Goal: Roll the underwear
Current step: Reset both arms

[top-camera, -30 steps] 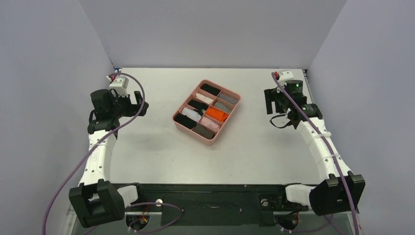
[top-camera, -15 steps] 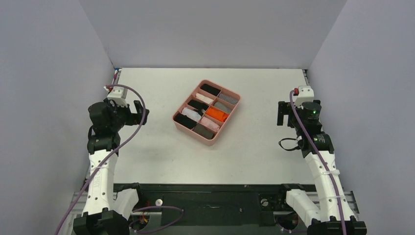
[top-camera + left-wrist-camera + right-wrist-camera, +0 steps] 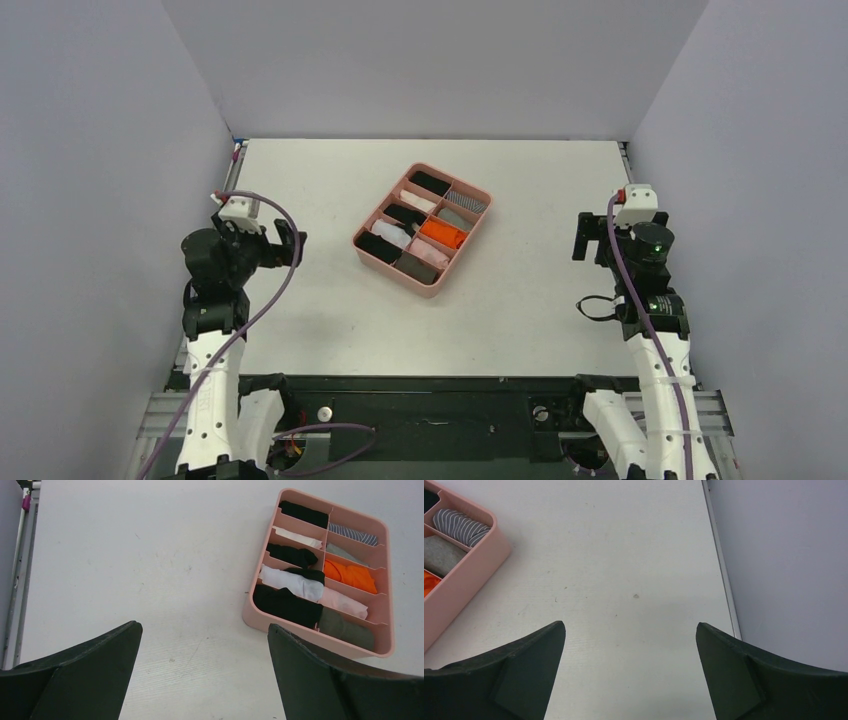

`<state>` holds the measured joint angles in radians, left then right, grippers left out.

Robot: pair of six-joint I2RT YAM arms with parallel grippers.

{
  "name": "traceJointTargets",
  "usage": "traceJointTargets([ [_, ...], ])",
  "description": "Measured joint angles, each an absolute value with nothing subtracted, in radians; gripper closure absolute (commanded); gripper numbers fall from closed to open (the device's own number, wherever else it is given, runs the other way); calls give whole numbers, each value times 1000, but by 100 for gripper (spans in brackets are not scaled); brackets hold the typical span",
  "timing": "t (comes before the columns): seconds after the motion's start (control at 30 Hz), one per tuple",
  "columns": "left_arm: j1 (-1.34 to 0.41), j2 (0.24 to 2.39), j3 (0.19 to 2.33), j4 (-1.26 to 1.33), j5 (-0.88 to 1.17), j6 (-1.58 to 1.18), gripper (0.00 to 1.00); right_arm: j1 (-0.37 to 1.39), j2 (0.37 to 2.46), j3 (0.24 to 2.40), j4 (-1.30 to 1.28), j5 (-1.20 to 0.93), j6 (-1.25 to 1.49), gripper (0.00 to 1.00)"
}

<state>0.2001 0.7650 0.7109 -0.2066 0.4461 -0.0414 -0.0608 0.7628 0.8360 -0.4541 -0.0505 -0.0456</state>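
The underwear lies as a dark grey-brown roll in the near corner compartment of the pink tray. In the left wrist view the underwear sits beside a black roll, and no waistband shows. My left gripper hovers open to the left of the tray, well apart from it, with only bare table between its fingers. My right gripper stands open far to the tray's right, near the table's right edge, and holds nothing.
The tray also holds black, white, orange, pink and grey striped rolls. Its corner with the striped roll shows in the right wrist view. Grey walls enclose the table at the left, back and right. A table-edge rail runs beside the right gripper.
Both arms have drawn back toward the near edge and folded upward. The right gripper has come nearer along the right side. The tray and its rolls have not moved.
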Motion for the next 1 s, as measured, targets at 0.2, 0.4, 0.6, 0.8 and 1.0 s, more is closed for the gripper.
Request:
traceJointTargets([
  [0.2,200,768,695,-205,445,-39,3,-80,728,825,-445,-65,-67,0],
  [0.4,200,767,691,-205,423,-22,3,-87,729,822,-444,-68,-74,1],
  [0.6,200,761,681,-206,411,-4,3,-94,733,818,-445,-80,-95,1],
  [0.8,200,757,679,-205,396,12,3,-99,733,817,-445,-93,-111,2],
  [1.0,204,750,677,-205,387,15,3,-100,731,817,-445,-94,-118,2],
])
